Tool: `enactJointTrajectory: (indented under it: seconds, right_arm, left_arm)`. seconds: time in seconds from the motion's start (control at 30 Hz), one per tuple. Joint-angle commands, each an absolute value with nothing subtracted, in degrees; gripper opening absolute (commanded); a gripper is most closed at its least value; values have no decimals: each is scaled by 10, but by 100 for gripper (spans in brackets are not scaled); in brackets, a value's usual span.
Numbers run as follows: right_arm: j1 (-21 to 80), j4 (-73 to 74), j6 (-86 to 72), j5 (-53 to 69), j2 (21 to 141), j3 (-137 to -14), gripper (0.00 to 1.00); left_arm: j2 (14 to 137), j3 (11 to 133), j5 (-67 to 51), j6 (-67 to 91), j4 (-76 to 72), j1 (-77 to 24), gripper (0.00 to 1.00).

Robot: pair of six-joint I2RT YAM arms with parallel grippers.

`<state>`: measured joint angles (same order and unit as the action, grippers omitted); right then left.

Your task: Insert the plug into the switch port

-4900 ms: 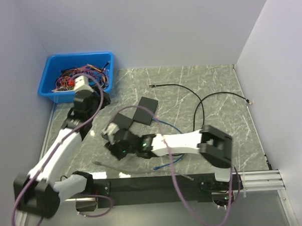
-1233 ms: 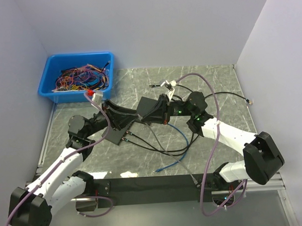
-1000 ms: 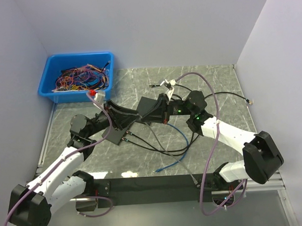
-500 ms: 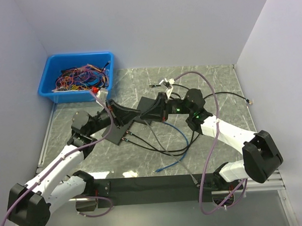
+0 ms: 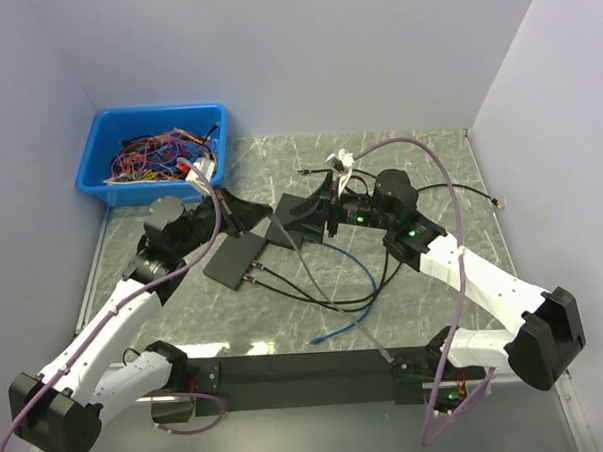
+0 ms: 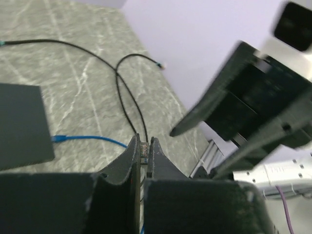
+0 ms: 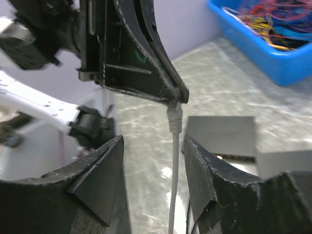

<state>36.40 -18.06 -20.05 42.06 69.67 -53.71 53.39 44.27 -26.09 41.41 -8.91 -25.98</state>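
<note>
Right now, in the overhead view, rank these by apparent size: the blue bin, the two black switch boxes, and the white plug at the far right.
1. Blue bin
2. Left switch box and right switch box: these look alike, and the right one is partly hidden, so they are unranked.
3. White plug

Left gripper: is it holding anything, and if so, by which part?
Yes. The left gripper pinches a grey cable by its plug, at the very fingertips.
</note>
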Motion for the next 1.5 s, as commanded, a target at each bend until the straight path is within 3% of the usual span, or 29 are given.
enactJointTrajectory:
  seconds: [0.0,0.17,0.4,0.7,1.07,1.2,1.33,1.47]
  right_arm:
    - [390,-84,-116,322,685,-586,59]
    - [463,-25,-54,170,728,-633,54]
    - [502,-6,-32,68,779,-671,49]
    - [512,-4,-26,36,797,-676,39]
    - [515,-15,-34,40,801,-670,12]
    - [515,-16,-39,46,800,-671,14]
    - [515,-20,-43,44,789,-667,35]
    - [515,-26,-45,45,779,-662,36]
  left_arm:
    - [552,490,-207,424,-8,-261,1]
    - [571,491,-198,446,-8,-261,1]
    - [583,490,-206,454,-19,-262,1]
    - [583,479,-206,460,-33,-262,0]
    - [580,475,-201,459,-33,-261,1]
    - [581,472,-199,458,-33,-261,0]
    - [583,471,-198,458,-34,-262,0]
    - [582,468,-196,457,-36,-261,1]
